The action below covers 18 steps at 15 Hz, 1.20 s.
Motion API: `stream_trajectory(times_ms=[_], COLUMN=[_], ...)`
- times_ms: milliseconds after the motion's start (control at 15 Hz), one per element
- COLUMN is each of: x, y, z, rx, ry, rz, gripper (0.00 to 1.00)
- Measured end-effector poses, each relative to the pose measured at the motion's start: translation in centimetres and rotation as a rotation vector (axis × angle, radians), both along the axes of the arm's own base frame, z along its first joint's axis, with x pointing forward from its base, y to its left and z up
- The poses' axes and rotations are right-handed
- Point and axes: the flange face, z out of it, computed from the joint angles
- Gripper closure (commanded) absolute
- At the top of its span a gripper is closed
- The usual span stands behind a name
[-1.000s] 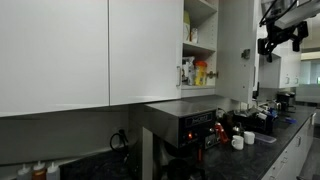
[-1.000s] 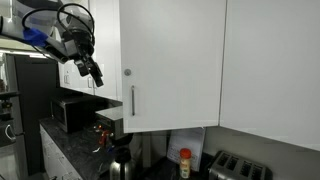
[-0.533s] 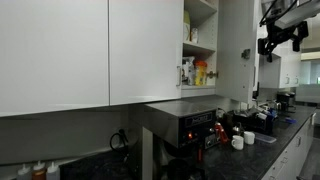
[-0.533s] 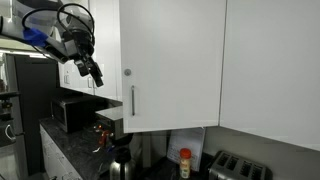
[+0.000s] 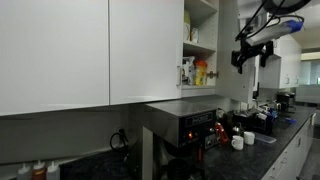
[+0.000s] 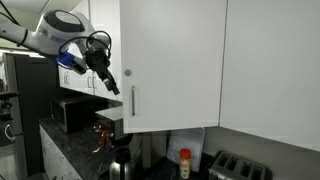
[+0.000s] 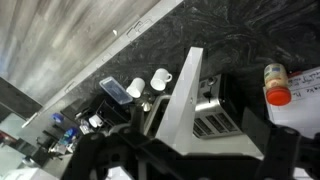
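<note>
found the gripper (image 6: 113,86) high above the surface (image 7: 235,30), just beside the free edge of the open cabinet door (image 6: 175,65) — near the small round knob (image 6: 127,72) and a little above the vertical handle (image 6: 132,101). could not tell from either exterior view whether it touched the door. saw its dark fingers (image 7: 282,150) spread wide apart in the wrist view, with the door's thin white edge running down between them; held nothing that showed. noted the door standing out from the cabinet, with the shelves exposed in an exterior view and a yellow bottle (image 5: 201,72) on one shelf. logged far below in the wrist view: two white cups (image 7: 162,78) on the dark speckled surface, an orange-capped bottle (image 7: 275,85), a toaster (image 7: 208,122). recorded also a dark jug (image 6: 121,158) under the cabinet — well below the gripper.
</note>
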Motion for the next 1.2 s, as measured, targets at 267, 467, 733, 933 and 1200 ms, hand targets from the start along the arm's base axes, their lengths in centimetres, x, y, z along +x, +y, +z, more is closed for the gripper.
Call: stream_trajectory(times_ms=[267, 467, 733, 933, 1200], x=[2.7, 2.8, 2.8, 2.8, 2.8], y=[-1.7, -1.6, -1.6, -1.6, -1.6], z=[-2.9, -2.3, -2.2, -2.2, -2.2], rx=[0.034, 0.036, 0.036, 0.036, 0.036], ry=[0.039, 0.026, 0.025, 0.025, 0.025], rz=[-0.065, -0.065, -0.065, -0.065, -0.065], gripper=[0.00, 0.00, 0.00, 0.00, 0.00])
